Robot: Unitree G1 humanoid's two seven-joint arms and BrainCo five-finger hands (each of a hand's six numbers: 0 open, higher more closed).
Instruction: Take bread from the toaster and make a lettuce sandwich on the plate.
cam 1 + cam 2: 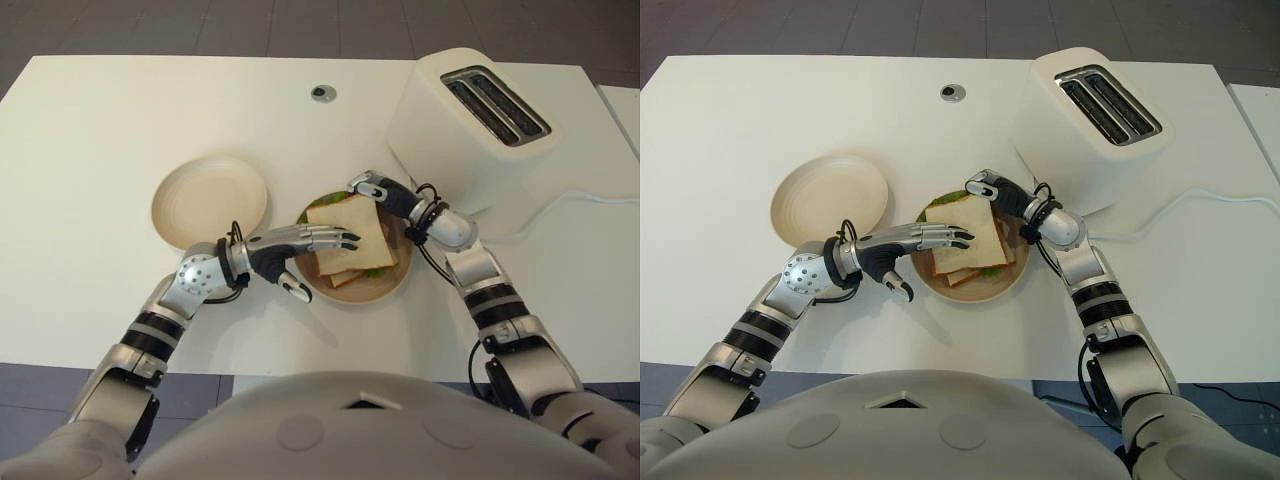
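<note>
**Position of parts.** The sandwich is on the plate [400, 273], at the centre of the surface [120, 120] and directly in front of the robot. From the bottom up, the stack is the lower slice [345, 281], the lettuce [938, 205] and the top slice [350, 235]. Lettuce shows at the far-left and near-right edges.

**Right hand.** The right hand [400, 203] is at the far-right corner of the top slice. Its fingers [366, 185] are half open at that corner and appear to be releasing it. The grip probably allowed the slice to be lowered and steered from one corner while the rest of the stack remained visible.

**Left hand.** The left hand [270, 255] grasps nothing. Its fingers [320, 238] are extended nearly flat, with the tips over the middle of the top slice. It is not possible to tell whether they touch it. The position suggests a steadying function: it prevents the slice from sliding on the lettuce during alignment.

**Orientation.** The top slice is almost square. Its slightly longer axis points away from the robot, with the far end turned a little to the left. The lower slice is turned out of line, and one corner protrudes at the near side. The edges are therefore not yet aligned.

**Other items.**
- The toaster [440, 140] is at the far right, near the plate. Both slots [495, 105] are empty and run from far-left to near-right.
- A shallow dish [210, 200] is immediately to the left of the plate.
</note>
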